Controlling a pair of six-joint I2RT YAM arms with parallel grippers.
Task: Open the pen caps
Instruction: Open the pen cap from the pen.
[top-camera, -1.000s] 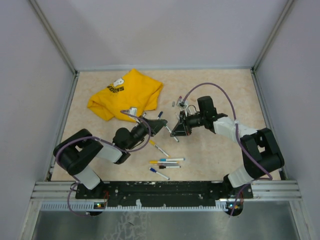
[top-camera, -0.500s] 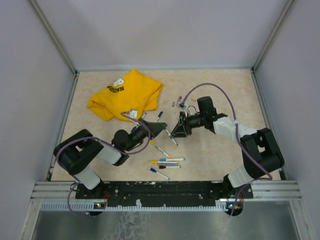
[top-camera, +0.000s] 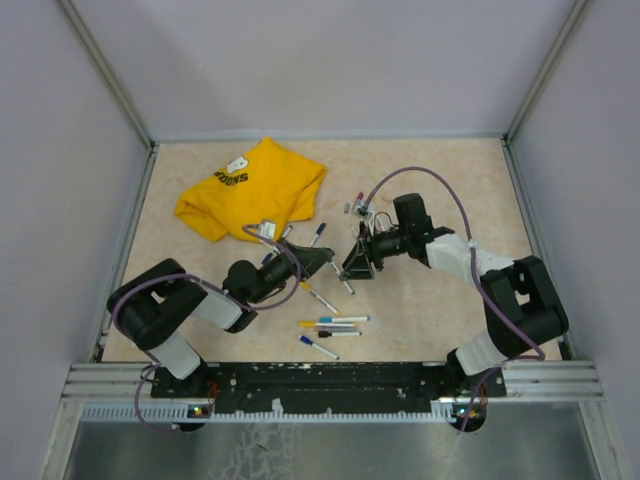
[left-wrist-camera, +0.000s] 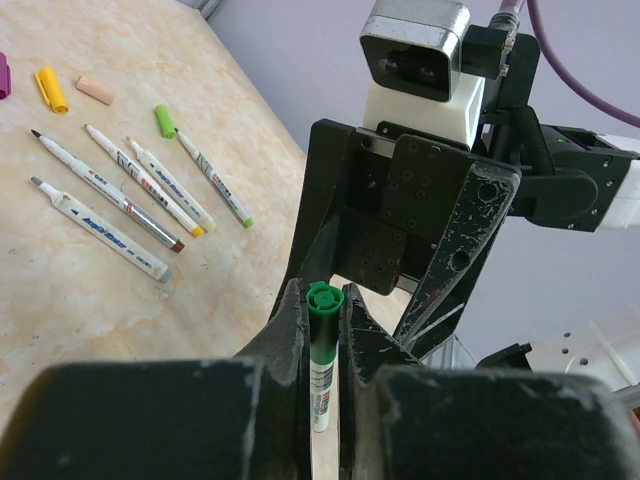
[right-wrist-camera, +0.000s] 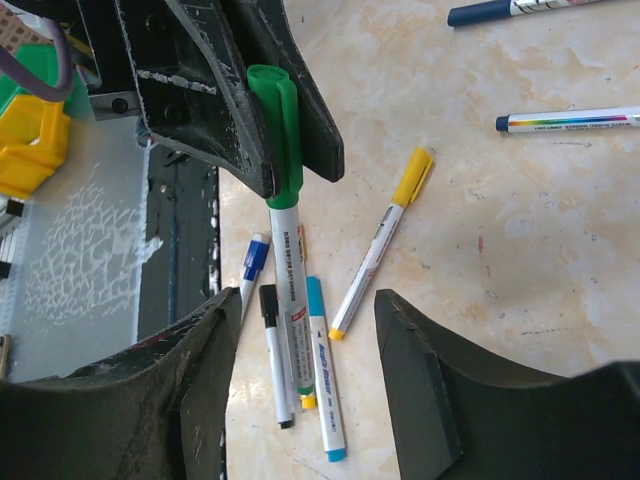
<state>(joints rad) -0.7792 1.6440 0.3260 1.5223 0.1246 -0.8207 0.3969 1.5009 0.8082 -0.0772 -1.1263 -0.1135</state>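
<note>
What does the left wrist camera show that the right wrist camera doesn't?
Only the left wrist view: a row of uncapped pens with loose caps beyond them, and the right gripper facing it. Only the right wrist view: a yellow-capped pen and other capped pens on the table. Both: the green pen clamped in the left gripper, cap on.

Green pen (left-wrist-camera: 321, 355), its cap partly hidden inside the left hand (left-wrist-camera: 322, 300); apart from it, a blue pen (right-wrist-camera: 490, 11) cut off by the edge.
</note>
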